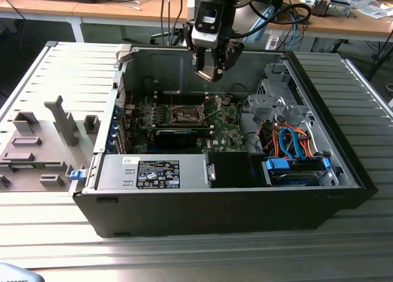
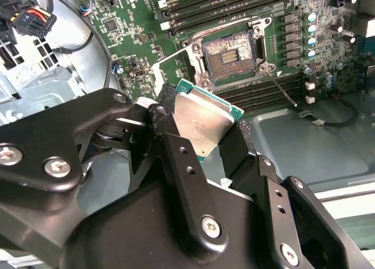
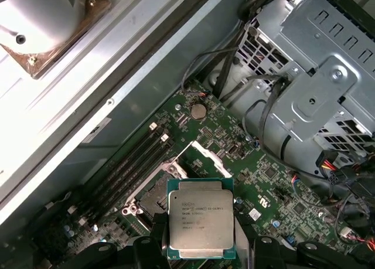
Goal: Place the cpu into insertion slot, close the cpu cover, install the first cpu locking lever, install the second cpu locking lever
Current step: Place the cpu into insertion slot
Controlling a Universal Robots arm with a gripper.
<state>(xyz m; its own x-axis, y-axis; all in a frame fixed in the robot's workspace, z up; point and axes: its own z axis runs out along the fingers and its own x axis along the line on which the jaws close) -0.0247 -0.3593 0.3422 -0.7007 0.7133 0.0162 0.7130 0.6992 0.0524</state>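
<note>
fingers [image 2: 181,163] clamp cpu [image 2: 202,119], insertion slot [image 2: 229,55] in second wrist view

Clear drop to insertion slot [image 2: 228,55], open cpu cover [image 3: 206,147] beside, drive cage [image 1: 277,97] near.

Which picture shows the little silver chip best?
First wrist view: the cpu faces the camera, whole top showing, in the gripper. Second wrist view: tilted between the fingers. Exterior view: a pale speck at the gripper's tip.

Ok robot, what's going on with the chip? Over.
Hand shut on chip, hovering over open computer case. Socket uncovered, nothing in it. Path looks clear.
</note>
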